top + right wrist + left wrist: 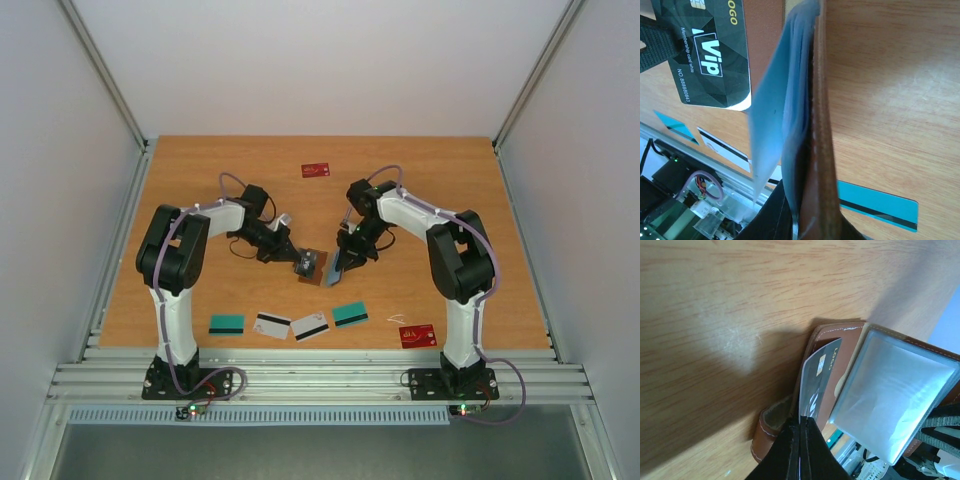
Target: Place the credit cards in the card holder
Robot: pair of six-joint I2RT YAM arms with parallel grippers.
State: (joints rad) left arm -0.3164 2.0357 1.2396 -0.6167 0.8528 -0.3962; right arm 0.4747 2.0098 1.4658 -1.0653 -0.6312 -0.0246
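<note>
Fingers of our left gripper (801, 440) pinch the black card (816, 385), its far end against the open card holder (832, 340) at the top view's centre. Our right gripper (802, 222) clamps the holder's leather wall. Teal and white cards (271, 325) line the lower centre.

Wooden table (190, 180). Near-edge row: two teal cards (226, 323) (350, 314), two white cards (271, 325) (310, 327), red card (417, 335). Second red card (316, 170) at back.

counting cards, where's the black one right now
The black card is near the middle of the table in the top view, pinched in the left gripper, its far end at the open card holder that the right gripper grips.
</note>
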